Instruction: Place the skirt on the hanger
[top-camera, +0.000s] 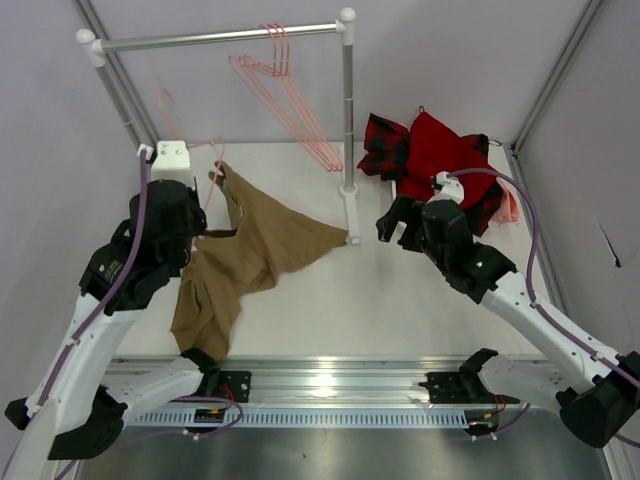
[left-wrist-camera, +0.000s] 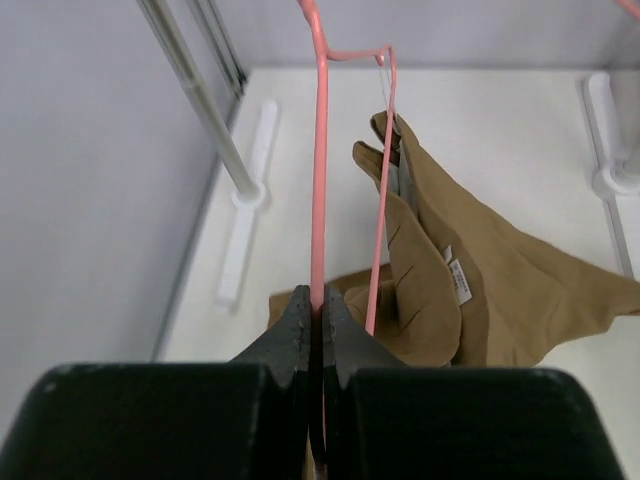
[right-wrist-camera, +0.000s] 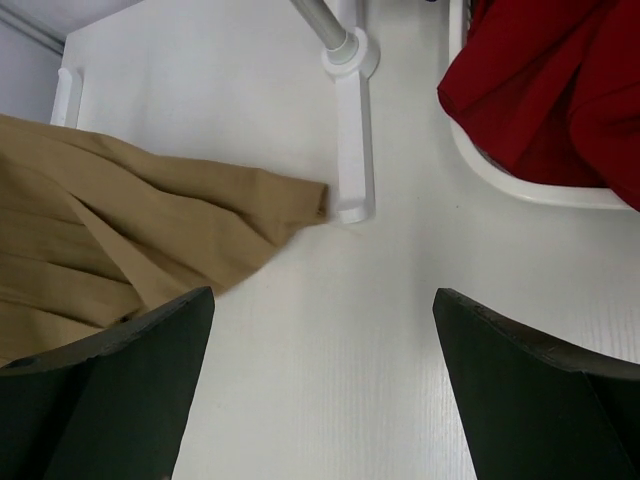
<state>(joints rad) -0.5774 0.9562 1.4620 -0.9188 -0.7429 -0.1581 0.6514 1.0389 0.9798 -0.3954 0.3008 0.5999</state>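
My left gripper (left-wrist-camera: 318, 302) is shut on one thin wire of the pink hanger (left-wrist-camera: 319, 160), which rises from the jaws toward the far wall. The tan skirt (left-wrist-camera: 490, 270) hangs by one end from the hanger's other wire and drapes down to the table. In the top view the left gripper (top-camera: 196, 214) is at the left, and the skirt (top-camera: 250, 250) spreads from it to the rack's foot. My right gripper (right-wrist-camera: 322, 300) is open and empty over bare table, right of the skirt's corner (right-wrist-camera: 150, 225). It also shows in the top view (top-camera: 392, 226).
A clothes rail (top-camera: 220, 38) on a white post (top-camera: 347, 110) holds several more pink hangers (top-camera: 290, 95). The post's foot (right-wrist-camera: 352, 150) lies just ahead of my right gripper. A red garment (top-camera: 430, 145) and plaid cloth (top-camera: 385, 145) fill a white basket (right-wrist-camera: 520, 185) at the back right.
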